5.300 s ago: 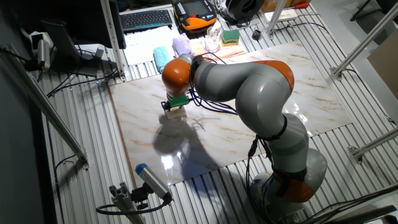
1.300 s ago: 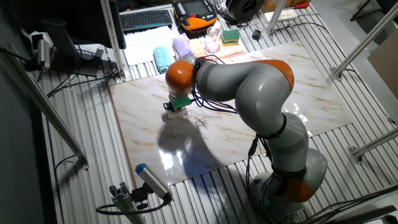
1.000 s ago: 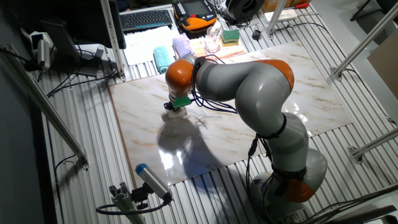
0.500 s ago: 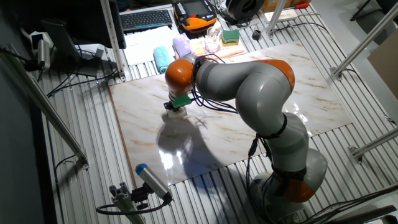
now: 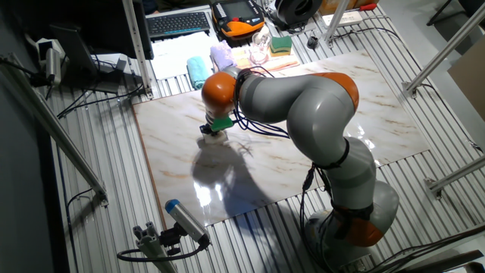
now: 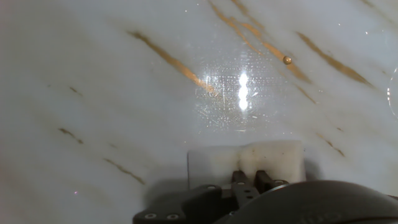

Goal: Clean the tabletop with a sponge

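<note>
We are pressing the sponge point(image 6: 245, 163) in closed jaws on the tabletop point(image 5: 303, 152); uneven pressure could be twisting it loose.

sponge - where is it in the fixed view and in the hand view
Fixed view: the sponge sits left of centre, under the gripper, on the tabletop.
Hand view: the sponge is at bottom centre, pinched by the gripper.
Shared landmark: the tabletop's brown veins.
</note>
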Robot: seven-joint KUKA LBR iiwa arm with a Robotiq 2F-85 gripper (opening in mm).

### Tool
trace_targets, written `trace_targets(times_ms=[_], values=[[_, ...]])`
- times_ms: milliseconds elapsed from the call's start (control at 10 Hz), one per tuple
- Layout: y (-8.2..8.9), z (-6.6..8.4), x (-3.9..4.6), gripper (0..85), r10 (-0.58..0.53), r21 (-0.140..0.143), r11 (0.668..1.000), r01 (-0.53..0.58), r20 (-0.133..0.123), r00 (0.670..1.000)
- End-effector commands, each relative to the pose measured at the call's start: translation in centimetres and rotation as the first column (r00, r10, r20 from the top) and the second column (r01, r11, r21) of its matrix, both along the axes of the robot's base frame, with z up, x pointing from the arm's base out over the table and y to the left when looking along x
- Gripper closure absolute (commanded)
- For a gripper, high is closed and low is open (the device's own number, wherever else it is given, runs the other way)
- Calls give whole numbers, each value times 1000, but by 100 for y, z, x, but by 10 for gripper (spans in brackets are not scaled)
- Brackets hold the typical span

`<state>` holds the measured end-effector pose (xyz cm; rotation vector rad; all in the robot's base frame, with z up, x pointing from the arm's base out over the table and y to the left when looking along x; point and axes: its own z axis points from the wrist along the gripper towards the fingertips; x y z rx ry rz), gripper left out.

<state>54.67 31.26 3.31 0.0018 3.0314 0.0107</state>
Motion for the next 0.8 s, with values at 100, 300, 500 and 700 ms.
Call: trace_targets(times_ms=[100,300,500,700], values=[[-6,-27,3,850,4,-1,1000,-4,4,1000],[-7,-23,3,850,0,-3,1000,0,5,1000],[-4,9,2,850,-8,2,1000,8,1,1000],[-8,43,4,850,-9,-1,1000,9,-7,1000]])
